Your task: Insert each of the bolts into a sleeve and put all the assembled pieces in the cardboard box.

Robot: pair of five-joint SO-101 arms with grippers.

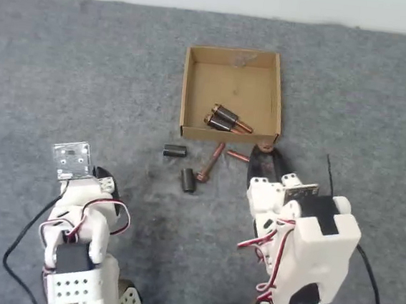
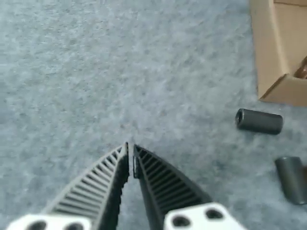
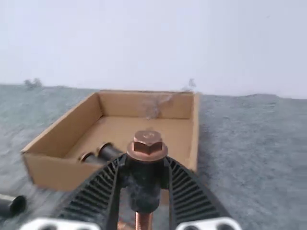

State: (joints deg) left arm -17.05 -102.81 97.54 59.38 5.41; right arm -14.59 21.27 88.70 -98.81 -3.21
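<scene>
Open square brown cardboard box [image 1: 187, 86], at the far middle of the grey carpet [image 1: 88, 76]: holds two assembled pieces [image 1: 224, 118], black cylindrical sleeves with copper bolts through them, lying side by side near the front wall. Right gripper [image 3: 145, 162], at the box's front right corner: clenched on a third assembled piece [image 3: 144, 179], its black sleeve between the jaws and its hexagonal copper bolt head [image 3: 147, 143] at the jaw tips. Loose on the carpet just in front of the box: first black sleeve [image 1: 175, 151], second black sleeve [image 1: 188, 180], long copper bolt [image 1: 211, 161], short copper bolt [image 1: 237, 155]. Left gripper [image 2: 130, 152], well apart over bare carpet: jaws drawn to a thin slit, holding nothing.
</scene>
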